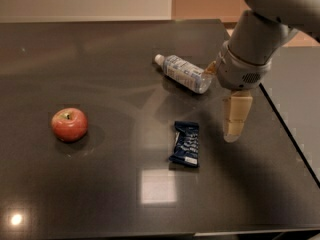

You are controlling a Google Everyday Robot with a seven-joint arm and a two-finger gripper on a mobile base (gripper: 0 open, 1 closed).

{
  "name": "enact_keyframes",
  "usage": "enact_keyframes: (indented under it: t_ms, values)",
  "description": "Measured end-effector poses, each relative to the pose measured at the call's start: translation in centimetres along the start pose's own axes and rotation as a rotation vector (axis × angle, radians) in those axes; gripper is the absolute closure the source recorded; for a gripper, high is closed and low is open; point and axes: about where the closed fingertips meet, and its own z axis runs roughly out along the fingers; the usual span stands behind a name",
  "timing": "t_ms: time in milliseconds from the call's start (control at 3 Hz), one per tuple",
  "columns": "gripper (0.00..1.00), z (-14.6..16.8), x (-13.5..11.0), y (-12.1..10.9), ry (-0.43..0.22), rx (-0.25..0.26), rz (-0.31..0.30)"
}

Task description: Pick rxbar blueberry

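The rxbar blueberry (186,144) is a flat dark navy wrapper with white lettering. It lies on the dark table (100,194), right of centre, long side running front to back. My gripper (235,121) hangs from the grey arm at the upper right. Its cream fingers point down, just right of the bar and above the table. It does not touch the bar and holds nothing that I can see.
A clear plastic bottle (182,73) lies on its side behind the bar, close to the arm's wrist. A red apple (69,124) sits at the left. The table's right edge (290,134) runs just right of the gripper.
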Motion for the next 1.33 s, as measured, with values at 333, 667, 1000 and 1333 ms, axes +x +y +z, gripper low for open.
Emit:
enact_keyframes:
  t_ms: [333,667,1000,1333]
  values:
    - [0.00,2.0,-1.8,0.2,-0.080,-0.016,-0.021]
    - [0.00,3.3,-3.6,1.0,-0.139,-0.034,-0.040]
    - [0.00,4.1,-4.8,1.5,-0.174,-0.047,-0.053]
    - [0.00,4.7,-5.5,2.3,-0.194,-0.068,-0.066]
